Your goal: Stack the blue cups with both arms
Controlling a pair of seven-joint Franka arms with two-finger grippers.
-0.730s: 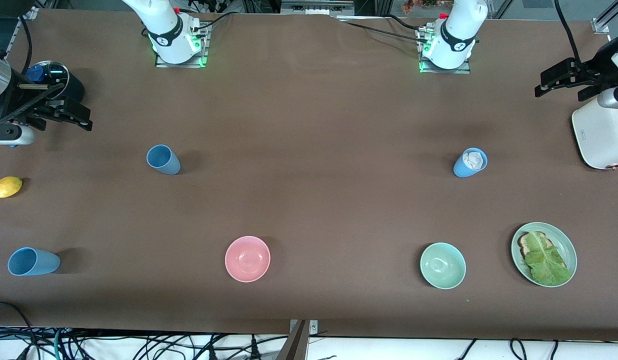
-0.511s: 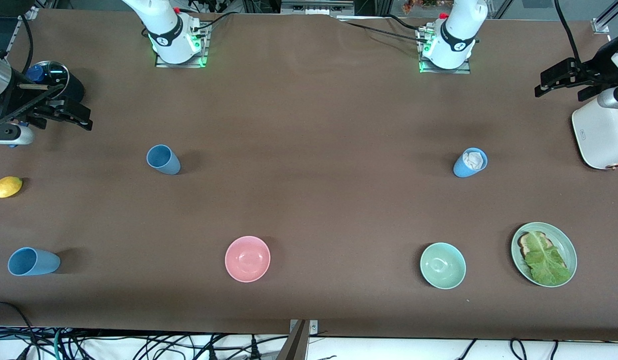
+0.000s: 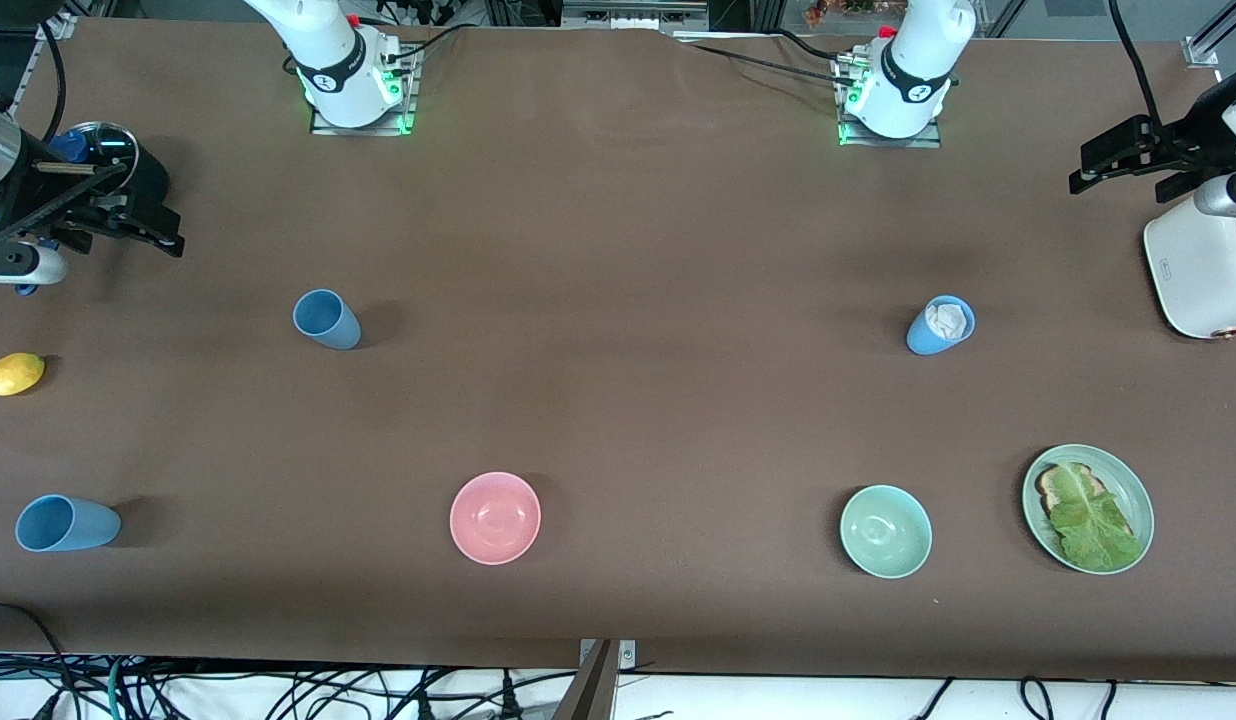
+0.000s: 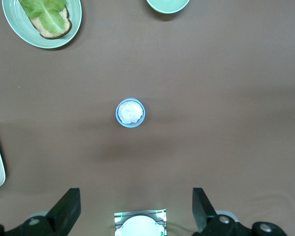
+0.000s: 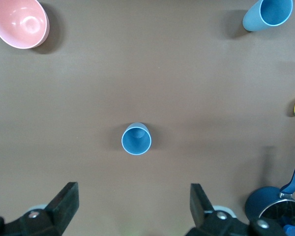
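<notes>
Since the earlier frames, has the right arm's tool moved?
Yes, slightly. In the front view the right tool has drifted a little toward the table's base edge, judged against the fixed lemon and dark pot. Its fingers stand open.

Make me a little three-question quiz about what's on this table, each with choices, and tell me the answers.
1. Where is the pink bowl?
A. Nearer the front camera than the empty upright blue cup
B. On the green plate
C. Inside the pale green bowl

2. How many blue cups are on the table?
A. One
B. Three
C. Five

3. What state is the blue cup with white stuffing in?
A. Lying on its side
B. Held by a gripper
C. Standing upright, untouched

Answers:
1. A, since the pink bowl sits lower in the front view than that cup.
2. B: the two named above, plus a third blue cup near the right arm's end of the table.
3. C: the left gripper hangs open above it, gripping nothing; the right gripper likewise hangs open over the empty cup.
</notes>
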